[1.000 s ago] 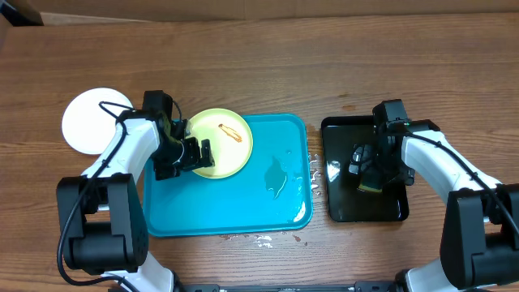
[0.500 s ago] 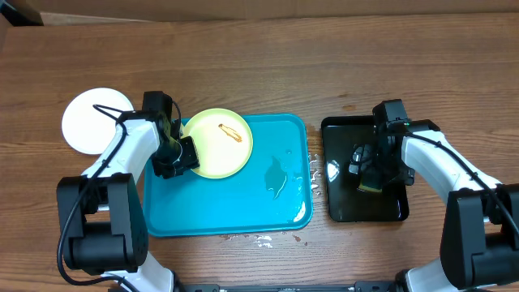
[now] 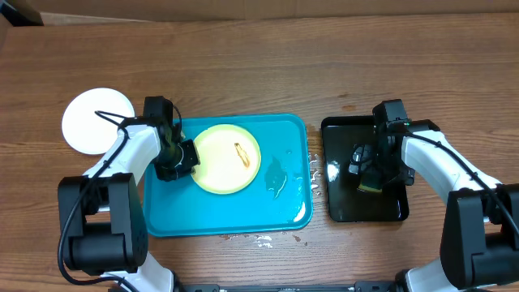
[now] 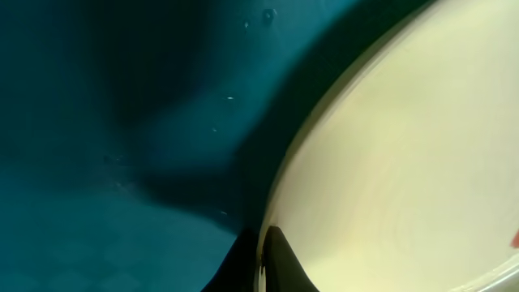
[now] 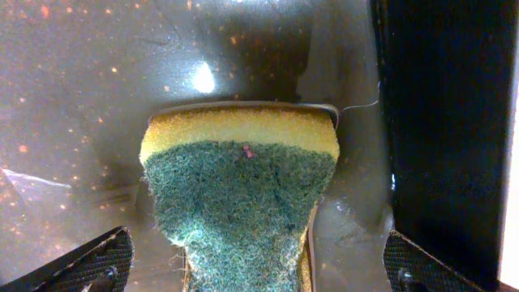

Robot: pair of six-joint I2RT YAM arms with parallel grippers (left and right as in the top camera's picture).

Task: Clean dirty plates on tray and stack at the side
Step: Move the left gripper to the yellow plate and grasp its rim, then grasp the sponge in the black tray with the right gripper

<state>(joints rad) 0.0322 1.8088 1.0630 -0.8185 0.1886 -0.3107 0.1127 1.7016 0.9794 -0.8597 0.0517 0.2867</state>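
1. Spreading under both my arms, the brown wooden table (image 3: pixel 268 73) carries everything in view.
2. The turquoise tray (image 3: pixel 243 215) lies at the middle of the table, nearer my left arm, with its long sides running left to right.
3. The black tray (image 3: pixel 345 207) lies just beside the turquoise tray on my right. It is smaller and glossy, and its surface is wet and speckled.
4. The yellow-green plate (image 3: pixel 219 166) rests inside the turquoise tray, midway along it toward the far rim.
5. The white plate (image 3: pixel 85 122) lies flat on the bare table, off the far left corner of the turquoise tray and apart from it.
6. My left gripper (image 3: pixel 188 156) is closed tight on the left rim of the yellow-green plate. In the wrist view one dark fingertip (image 4: pixel 276 259) lies right on the plate's edge.
7. My right gripper (image 3: pixel 366 170) hangs over the black tray with its jaws spread wide, holding nothing.
8. The sponge (image 5: pixel 239 186), yellow with a green scouring face, lies on the black tray between my right fingertips. Neither tip touches it.
9. A puddle (image 3: pixel 276 174) of water sits on the turquoise tray just right of the yellow-green plate.
10. Droplets (image 3: pixel 259 239) lie on the table along the near edge of the turquoise tray.
11. A small brown smear (image 3: pixel 242 152) marks the yellow-green plate, right of its centre.
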